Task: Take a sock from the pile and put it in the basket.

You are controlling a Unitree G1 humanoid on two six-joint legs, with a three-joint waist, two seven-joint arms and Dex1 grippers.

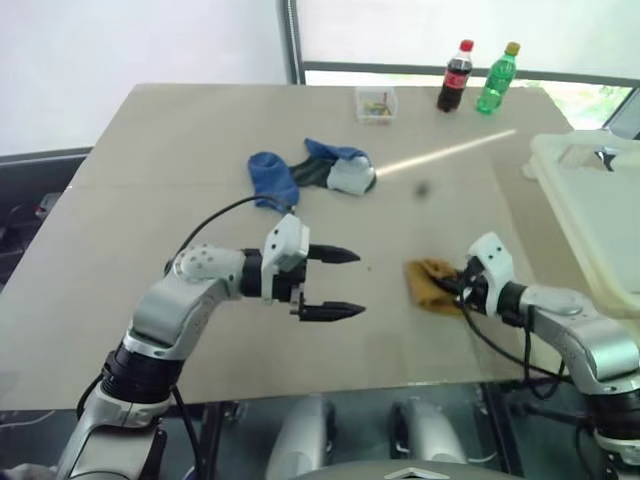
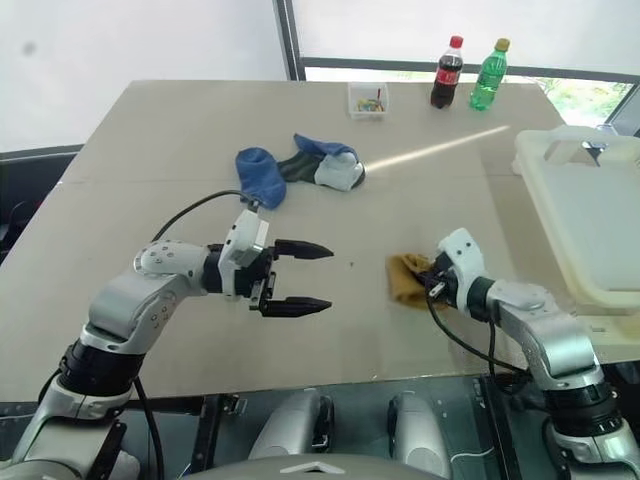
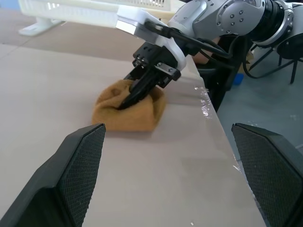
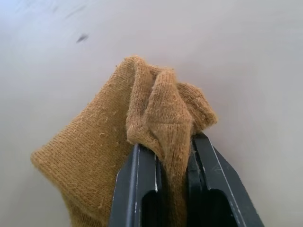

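Right gripper (image 1: 462,285) fingers pinched on mustard sock (image 1: 430,283), lying on counter (image 1: 150,160) near edge. Basket (image 1: 590,215) just right, slightly farther. Left gripper (image 1: 335,283) fingers wide, empty. Pile (image 1: 310,170) far, centre.

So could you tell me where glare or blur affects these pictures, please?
Left eye view: a bright sunlight streak crosses the table beside the pile. Right wrist view: the mustard sock is sharp, the tabletop beyond soft. Left wrist view: the basket looks washed out by light.
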